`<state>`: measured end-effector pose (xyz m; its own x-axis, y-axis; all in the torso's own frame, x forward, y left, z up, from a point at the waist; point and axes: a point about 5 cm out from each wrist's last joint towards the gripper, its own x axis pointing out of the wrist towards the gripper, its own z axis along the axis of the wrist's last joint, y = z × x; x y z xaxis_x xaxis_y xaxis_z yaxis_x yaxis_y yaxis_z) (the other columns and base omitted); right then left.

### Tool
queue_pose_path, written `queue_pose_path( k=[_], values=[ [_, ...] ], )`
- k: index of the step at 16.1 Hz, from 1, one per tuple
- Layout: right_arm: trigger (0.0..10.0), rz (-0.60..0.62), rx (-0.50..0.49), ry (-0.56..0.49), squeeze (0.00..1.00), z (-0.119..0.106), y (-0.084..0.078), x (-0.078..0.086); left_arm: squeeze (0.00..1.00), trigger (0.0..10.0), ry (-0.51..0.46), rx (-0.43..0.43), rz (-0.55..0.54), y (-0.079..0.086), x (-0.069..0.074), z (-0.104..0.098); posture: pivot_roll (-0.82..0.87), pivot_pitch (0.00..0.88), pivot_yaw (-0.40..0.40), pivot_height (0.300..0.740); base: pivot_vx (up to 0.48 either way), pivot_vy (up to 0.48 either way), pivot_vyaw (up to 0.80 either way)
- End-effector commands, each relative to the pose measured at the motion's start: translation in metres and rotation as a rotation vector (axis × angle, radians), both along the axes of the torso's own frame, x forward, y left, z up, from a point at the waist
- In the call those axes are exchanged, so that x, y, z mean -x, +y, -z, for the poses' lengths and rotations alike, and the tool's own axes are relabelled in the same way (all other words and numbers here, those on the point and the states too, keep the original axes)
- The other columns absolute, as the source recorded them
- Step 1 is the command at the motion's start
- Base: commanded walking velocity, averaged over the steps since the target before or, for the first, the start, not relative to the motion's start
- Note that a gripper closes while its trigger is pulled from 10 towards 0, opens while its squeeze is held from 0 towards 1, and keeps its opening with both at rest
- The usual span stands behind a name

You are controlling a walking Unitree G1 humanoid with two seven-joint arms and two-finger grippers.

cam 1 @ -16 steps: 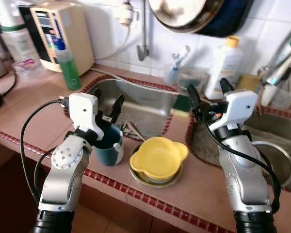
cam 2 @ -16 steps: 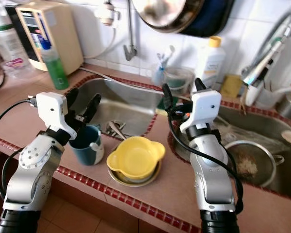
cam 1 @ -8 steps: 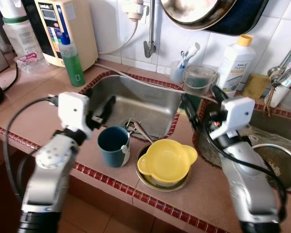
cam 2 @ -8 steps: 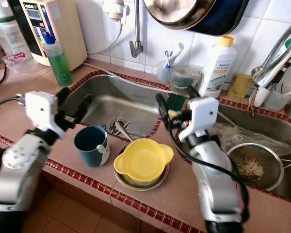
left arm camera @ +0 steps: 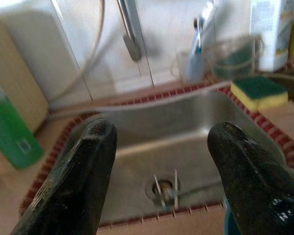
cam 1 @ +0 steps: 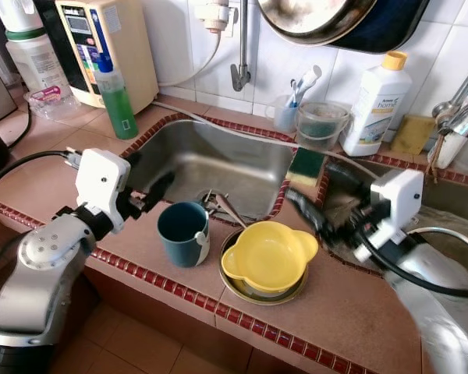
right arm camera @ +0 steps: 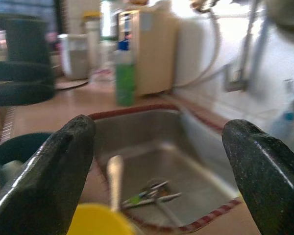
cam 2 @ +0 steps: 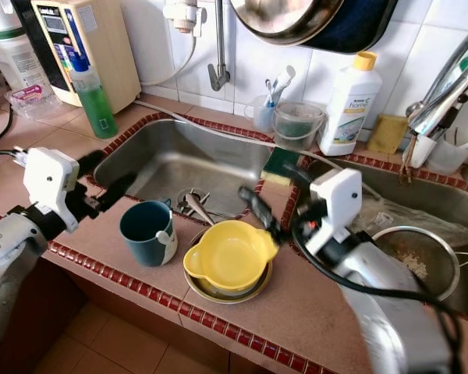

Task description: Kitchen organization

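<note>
A teal mug (cam 1: 183, 231) stands on the tiled counter at the front rim of the steel sink (cam 1: 218, 160). Beside it a yellow two-handled bowl (cam 1: 267, 257) rests in a metal dish. My left gripper (cam 1: 146, 181) is open, just left of the mug and apart from it. My right gripper (cam 2: 269, 183) is open and blurred; its lower finger hangs behind the bowl, to its right. Cutlery (left arm camera: 165, 188) lies by the drain. A green-topped sponge (cam 1: 306, 164) sits on the divider between the basins.
A green soap bottle (cam 1: 115, 97) and a beige water unit (cam 1: 109, 39) stand at the back left. A white detergent bottle (cam 1: 378, 97), a plastic tub (cam 1: 320, 125) and a brush cup (cam 1: 285, 113) line the wall. A strainer (cam 2: 409, 261) sits in the right basin.
My right arm has swung left and down, bringing its open fingers near the yellow bowl. The left gripper has moved only slightly, staying just left of the mug. The camera shifted at first.
</note>
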<state>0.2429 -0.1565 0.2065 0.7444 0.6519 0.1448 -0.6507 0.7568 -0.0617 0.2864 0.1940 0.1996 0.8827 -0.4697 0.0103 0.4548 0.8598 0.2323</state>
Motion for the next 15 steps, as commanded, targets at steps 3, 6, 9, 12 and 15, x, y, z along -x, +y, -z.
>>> queue_pose_path(
  k=[3, 6, 9, 12, 15],
  values=[
    [10.0, -0.141, 0.007, 0.071, 0.00, -0.002, 0.006, 0.014, 0.00, 10.0, 0.032, -0.027, 0.055, -0.005, -0.001, -0.010, -0.16, 0.071, 0.023, 0.740, 0.000, 0.000, 0.00],
    [10.0, -0.247, 0.022, 0.132, 0.00, -0.001, 0.008, 0.023, 0.00, 10.0, 0.136, -0.046, 0.113, -0.004, 0.000, -0.005, -0.16, 0.073, 0.017, 0.740, 0.000, 0.000, 0.00],
    [10.0, -0.265, 0.039, 0.153, 0.00, -0.001, 0.007, 0.025, 0.00, 10.0, 0.183, -0.075, 0.178, -0.004, 0.007, -0.007, -0.15, 0.073, 0.010, 0.740, 0.000, 0.000, 0.00],
    [10.0, -0.273, 0.050, 0.165, 0.00, -0.001, 0.005, 0.025, 0.00, 10.0, 0.250, -0.076, 0.200, -0.003, 0.008, -0.012, -0.15, 0.074, 0.002, 0.740, 0.000, 0.000, 0.00],
    [10.0, -0.278, 0.053, 0.172, 0.00, -0.002, 0.005, 0.025, 0.00, 10.0, 0.310, -0.129, 0.205, -0.005, 0.007, -0.011, -0.16, 0.077, -0.001, 0.740, 0.000, 0.000, 0.00]
  ],
)
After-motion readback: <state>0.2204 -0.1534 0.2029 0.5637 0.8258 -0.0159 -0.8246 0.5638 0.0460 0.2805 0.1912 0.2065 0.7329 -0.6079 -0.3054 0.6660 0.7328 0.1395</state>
